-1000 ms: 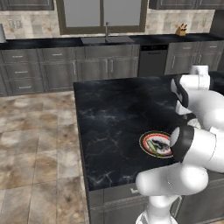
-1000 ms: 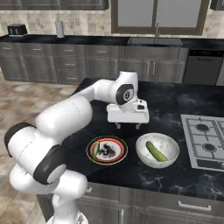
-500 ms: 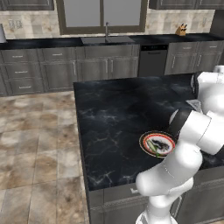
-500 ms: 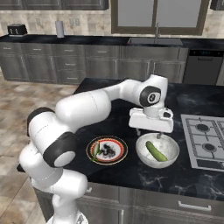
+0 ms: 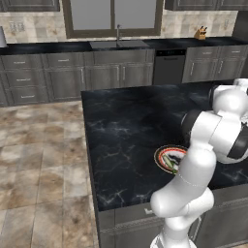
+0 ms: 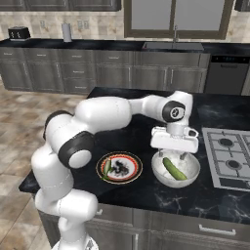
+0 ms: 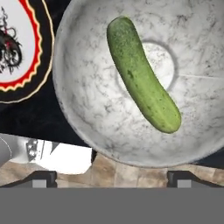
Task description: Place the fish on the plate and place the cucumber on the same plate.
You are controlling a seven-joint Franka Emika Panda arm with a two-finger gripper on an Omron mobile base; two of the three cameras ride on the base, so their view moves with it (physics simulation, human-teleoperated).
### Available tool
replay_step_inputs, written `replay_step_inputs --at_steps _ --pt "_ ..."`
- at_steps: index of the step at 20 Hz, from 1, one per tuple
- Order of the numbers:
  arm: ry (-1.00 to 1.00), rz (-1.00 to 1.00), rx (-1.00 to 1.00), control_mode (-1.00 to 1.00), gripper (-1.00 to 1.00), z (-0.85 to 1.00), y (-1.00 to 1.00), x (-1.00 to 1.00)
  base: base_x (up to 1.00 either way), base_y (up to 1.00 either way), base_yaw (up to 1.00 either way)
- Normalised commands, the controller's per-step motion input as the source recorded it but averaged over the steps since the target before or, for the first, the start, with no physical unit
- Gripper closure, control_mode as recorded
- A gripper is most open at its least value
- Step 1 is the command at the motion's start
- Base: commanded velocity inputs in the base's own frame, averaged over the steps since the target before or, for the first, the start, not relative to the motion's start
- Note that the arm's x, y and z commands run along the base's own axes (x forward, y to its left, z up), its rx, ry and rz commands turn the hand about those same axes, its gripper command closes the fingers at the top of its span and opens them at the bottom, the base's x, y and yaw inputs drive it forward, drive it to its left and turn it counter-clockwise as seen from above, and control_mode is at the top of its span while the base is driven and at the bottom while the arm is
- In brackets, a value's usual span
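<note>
Cucumber (image 7: 142, 74), stubby and bright green, lies slantwise in the deep white marbled bowl (image 6: 191, 175) near the black counter's (image 6: 127, 193) front edge. The two-finger gripper (image 6: 175, 154) hovers above it, fingers spread and empty. The slim green fish (image 6: 107, 167) seems to rest on the red-rimmed round plate (image 6: 136, 166). The rounded cucumber could roll from off-centre fingers against the sloping wall.

The cucumber (image 7: 142, 74) lies slantwise inside the white bowl (image 7: 87, 109), one rounded end near the bowl's upper rim, the other down toward its lower right wall, its middle crossing the bowl's flat centre. Just left of the bowl sits the plate (image 7: 41, 48), red-orange rim close beside the bowl's edge. Below the bowl, the two dark fingertips (image 7: 43, 178) stand wide apart.
</note>
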Motion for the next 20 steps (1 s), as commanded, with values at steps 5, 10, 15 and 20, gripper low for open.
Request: replay_step_inputs --at_steps 5,10,15,20 --pt "-0.19 0.09 0.0 -1.0 -1.0 -0.53 0.0 0.0 0.0 0.0 0.0" --pt "-0.15 0.0 0.0 -1.0 -1.0 -0.35 -0.01 0.01 0.0 0.0 0.0" --pt "-0.08 0.0 0.0 -1.0 -1.0 -0.3 0.0 0.05 0.0 0.0 0.0" --pt "0.0 0.0 0.0 -1.0 -1.0 -0.18 0.0 0.39 0.0 0.0 0.0"
